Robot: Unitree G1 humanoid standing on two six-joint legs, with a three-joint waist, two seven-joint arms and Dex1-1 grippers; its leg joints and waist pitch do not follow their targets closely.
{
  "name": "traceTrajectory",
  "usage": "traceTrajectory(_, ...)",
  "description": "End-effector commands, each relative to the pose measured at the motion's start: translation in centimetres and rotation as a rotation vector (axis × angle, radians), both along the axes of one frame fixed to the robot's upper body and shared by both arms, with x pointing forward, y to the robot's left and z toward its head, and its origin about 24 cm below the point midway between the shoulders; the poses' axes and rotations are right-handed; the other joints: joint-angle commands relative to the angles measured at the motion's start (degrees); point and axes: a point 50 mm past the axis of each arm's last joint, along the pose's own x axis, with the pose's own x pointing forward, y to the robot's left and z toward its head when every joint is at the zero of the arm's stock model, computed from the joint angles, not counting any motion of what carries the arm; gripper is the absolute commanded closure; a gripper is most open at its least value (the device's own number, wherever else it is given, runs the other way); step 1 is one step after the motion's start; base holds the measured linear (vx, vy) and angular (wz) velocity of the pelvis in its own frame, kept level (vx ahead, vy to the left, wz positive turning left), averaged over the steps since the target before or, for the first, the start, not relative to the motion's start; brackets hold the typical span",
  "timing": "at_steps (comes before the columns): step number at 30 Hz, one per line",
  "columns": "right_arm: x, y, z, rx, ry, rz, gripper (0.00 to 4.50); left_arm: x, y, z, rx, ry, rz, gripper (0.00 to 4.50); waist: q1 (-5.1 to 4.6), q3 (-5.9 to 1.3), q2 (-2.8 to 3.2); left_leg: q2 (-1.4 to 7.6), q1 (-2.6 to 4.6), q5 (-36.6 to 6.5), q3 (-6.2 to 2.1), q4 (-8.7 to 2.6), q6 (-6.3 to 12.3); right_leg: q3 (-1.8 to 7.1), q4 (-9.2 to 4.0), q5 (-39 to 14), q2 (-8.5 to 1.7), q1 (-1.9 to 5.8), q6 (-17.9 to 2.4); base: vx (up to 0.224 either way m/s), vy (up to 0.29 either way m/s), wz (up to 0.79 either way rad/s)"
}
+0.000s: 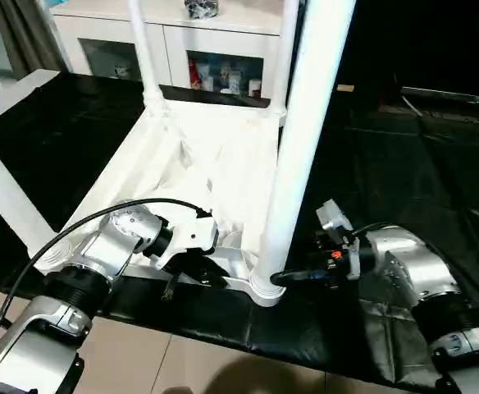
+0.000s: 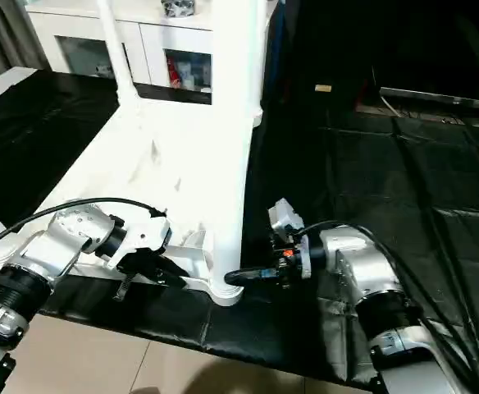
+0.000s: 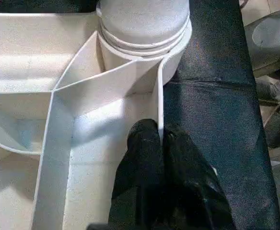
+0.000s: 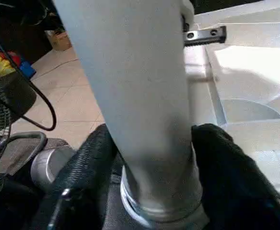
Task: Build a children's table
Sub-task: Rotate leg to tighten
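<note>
top [image 1: 215, 164] lies upside down on the black desk [image 1: 436, 180], ribs up. left gripper [image 3: 161, 139] clenched on the top's near rim wall [image 3: 160, 96], one finger each side, just beside the corner socket [image 1: 264, 289]. leg [image 1: 301, 139] stands upright in that socket. right gripper [image 4: 152, 143] straddles the leg's base, fingers [image 4: 89, 163] either side, touching or not i cannot tell. two more legs [image 1: 145, 53] stand at the far corners, cabinet [image 1: 215, 49] behind

White tabletop [image 1: 215, 164] upside down, ribbed underside up; four legs [image 1: 301, 139] upright in corner sockets.
</note>
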Motion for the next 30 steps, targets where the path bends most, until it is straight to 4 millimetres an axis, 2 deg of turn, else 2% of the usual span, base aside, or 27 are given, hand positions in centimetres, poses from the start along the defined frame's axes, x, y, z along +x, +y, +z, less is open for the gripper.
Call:
traceTrajectory(1, 0.3, 0.3, 0.4, 0.004, -0.001, 0.021, 2.23, -0.7, -1.1, 0.0, 0.02, 0.008, -0.114, 4.5, -0.33, -4.09, -0.34, 0.57, -0.13, -6.46, 0.77, -3.72, 4.08, 3.09, -3.06, -10.79, -3.11, 3.62, -12.07, 0.0, 0.0, 0.0)
traceTrajectory(7, 0.1, 0.5, 0.4, 0.011, 0.008, 0.037, 2.47, -0.8, -1.1, -0.1, 0.025, 0.009, -0.118, 4.5, -0.34, -4.11, -0.35, 0.54, -0.16, -6.15, 0.77, -3.66, 4.14, 3.09, -2.98, -10.37, -3.07, 3.65, -12.05, 0.0, 0.0, 0.0)
traceTrajectory(16, -0.1, 0.6, 0.2, 0.02, 0.013, 0.038, 2.48, -0.6, -1.1, -0.3, 0.031, 0.006, -0.079, 4.5, -0.34, -4.19, -0.15, 0.52, -0.1, -6.4, 0.76, -3.59, 3.95, 3.09, -2.9, -9.63, -3.03, 3.67, -12.39, 0.0, 0.0, 0.0)
traceTrajectory(20, -0.2, 1.0, 0.2, 0.067, 0.013, -0.029, 2.48, 0.1, -1.3, -0.5, 0.026, 0.008, 0.026, 4.5, -0.35, -4.09, -0.16, 0.53, -0.13, -6.6, 0.79, -3.62, 3.85, 3.11, -2.96, -9.87, -3.02, 3.67, -12.38, 0.0, 0.0, 0.0)
traceTrajectory(21, -0.2, 1.4, 0.2, 0.087, 0.02, -0.084, 2.48, 0.7, -1.8, -0.3, -0.008, 0.006, 0.097, 4.5, -0.32, -3.98, 0.08, 0.49, 0.07, -7.71, 0.81, -3.68, 3.49, 3.1, -3.21, -11.54, -3.03, 3.53, -12.09, 0.0, 0.0, 0.0)
traceTrajectory(22, -0.1, 1.5, -0.1, 0.067, 0.025, -0.121, 2.48, 1.0, -2.0, -0.2, -0.028, 0.006, 0.136, 4.5, -0.3, -3.74, 0.03, 0.45, 0.33, -8.88, 0.92, -3.75, 2.87, 3.17, -3.66, -13.97, -2.97, 3.32, -11.42, 0.0, 0.0, 0.0)
traceTrajectory(24, 0.0, 1.9, -0.6, 0.035, 0.016, -0.165, 2.48, 1.4, -2.4, -0.1, -0.054, 0.006, 0.191, 4.5, -0.65, -3.43, -0.16, 0.06, 0.13, -10.96, 0.83, -3.94, 1.92, 3.07, -4.19, -19.76, -3.0, 3.57, -9.38, 0.0, 0.0, 0.0)
traceTrajectory(25, 0.3, 2.6, -1.0, -0.006, 0.005, -0.237, 2.49, 1.8, -3.0, 0.1, -0.078, 0.003, 0.242, 4.5, -0.86, -3.17, -0.1, -0.26, 0.28, -12.65, 0.78, -4.05, 1.36, 2.97, -5.02, -26.44, -3.0, 3.41, -6.44, 0.0, 0.0, 0.0)
traceTrajectory(26, 0.3, 2.7, -1.1, -0.01, 0.004, -0.246, 2.49, 1.8, -3.1, 0.1, -0.08, 0.003, 0.247, 4.5, -1.04, -3.08, -0.26, -0.39, 0.31, -12.9, 0.78, -4.02, 1.09, 2.95, -5.25, -28.01, -3.02, 3.33, -5.64, 0.0, 0.0, 0.0)
traceTrajectory(28, 0.7, 3.6, -1.2, -0.018, 0.011, -0.301, 2.5, 2.1, -3.6, 0.2, -0.094, 0.0, 0.277, 4.5, -1.88, -2.82, -0.22, -0.78, 0.29, -14.35, 0.52, -4.11, 0.75, 2.55, -5.93, -32.55, -2.89, 3.38, -3.44, 0.0, 0.0, 0.0)
traceTrajectory(29, 0.8, 3.9, -1.1, -0.019, 0.009, -0.322, 2.51, 2.1, -3.8, 0.2, -0.099, 0.001, 0.288, 4.5, -2.38, -2.97, -0.36, -0.95, 0.36, -14.79, 0.37, -4.01, 0.85, 2.32, -6.26, -34.32, -2.97, 3.42, -2.27, 0.0, 0.0, 0.0)
traceTrajectory(30, 0.9, 4.0, -1.1, -0.019, 0.008, -0.329, 2.51, 2.2, -3.8, 0.2, -0.1, 0.001, 0.292, 4.5, -2.61, -2.98, -0.29, -0.95, 0.35, -14.76, 0.36, -4.0, 0.93, 2.3, -6.33, -34.4, -2.92, 3.34, -2.11, 0.0, 0.0, 0.0)
